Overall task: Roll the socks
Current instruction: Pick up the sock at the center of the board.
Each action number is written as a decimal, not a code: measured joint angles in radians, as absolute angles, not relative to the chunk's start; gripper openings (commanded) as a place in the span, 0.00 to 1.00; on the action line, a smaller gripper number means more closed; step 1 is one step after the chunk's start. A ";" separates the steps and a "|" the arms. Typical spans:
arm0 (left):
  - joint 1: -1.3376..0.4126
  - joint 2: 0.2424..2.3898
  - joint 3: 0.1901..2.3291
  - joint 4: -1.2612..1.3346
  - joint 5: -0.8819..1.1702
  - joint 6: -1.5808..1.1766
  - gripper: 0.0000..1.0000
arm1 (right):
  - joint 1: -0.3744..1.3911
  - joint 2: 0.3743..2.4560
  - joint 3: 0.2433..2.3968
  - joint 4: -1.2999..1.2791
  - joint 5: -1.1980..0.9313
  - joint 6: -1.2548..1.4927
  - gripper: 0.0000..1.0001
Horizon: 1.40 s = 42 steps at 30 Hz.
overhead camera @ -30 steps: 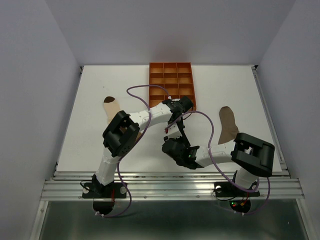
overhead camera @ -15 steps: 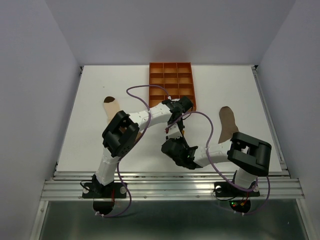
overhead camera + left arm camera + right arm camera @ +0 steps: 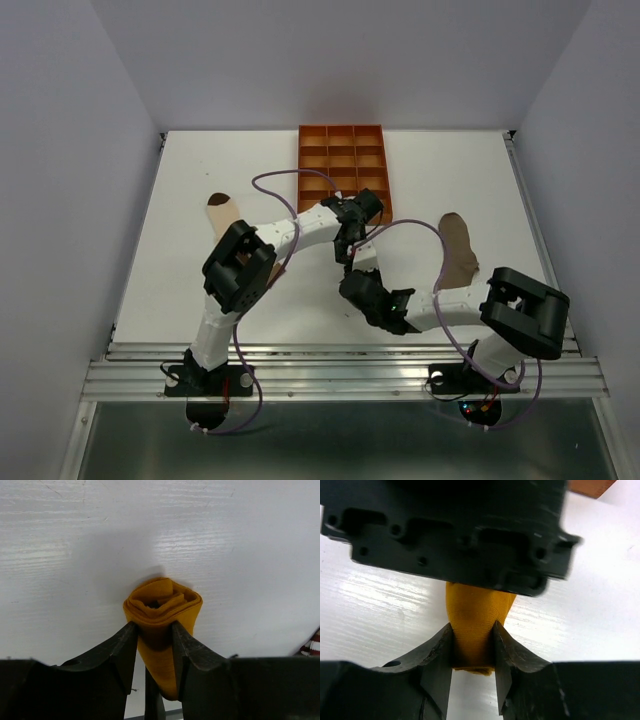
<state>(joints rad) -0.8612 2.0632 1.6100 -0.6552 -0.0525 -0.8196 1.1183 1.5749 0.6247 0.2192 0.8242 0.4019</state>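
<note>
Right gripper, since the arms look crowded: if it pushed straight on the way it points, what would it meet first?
The right gripper is shut on the mustard-yellow sock, so that comes first; just beyond, probably the black body of the left gripper, though depth is unclear.

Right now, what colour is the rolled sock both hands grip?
The rolled sock is mustard-yellow; left wrist view shows it best.

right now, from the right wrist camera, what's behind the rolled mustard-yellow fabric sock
The black body of the left gripper sits right behind the rolled mustard-yellow fabric sock, covering its far end. The white table shows to each side; anything past the gripper is hidden.
</note>
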 measured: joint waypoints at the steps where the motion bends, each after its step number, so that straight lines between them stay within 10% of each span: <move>1: -0.857 2.063 1.610 -0.655 -0.044 -0.817 0.45 | 1.113 1.559 0.612 0.223 0.807 0.414 0.01; 26: -0.750 1.970 1.685 -0.649 -0.036 -0.750 0.54 | 1.084 1.328 0.508 0.242 0.776 0.489 0.01; 42: -0.478 1.873 1.725 -0.664 -0.082 -0.658 0.54 | 0.678 1.320 0.689 0.308 0.676 0.150 0.01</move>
<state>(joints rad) -0.4778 1.8729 1.7252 -0.6636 -0.0822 -0.6582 0.6777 1.3197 0.6888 0.3077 0.6758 0.1505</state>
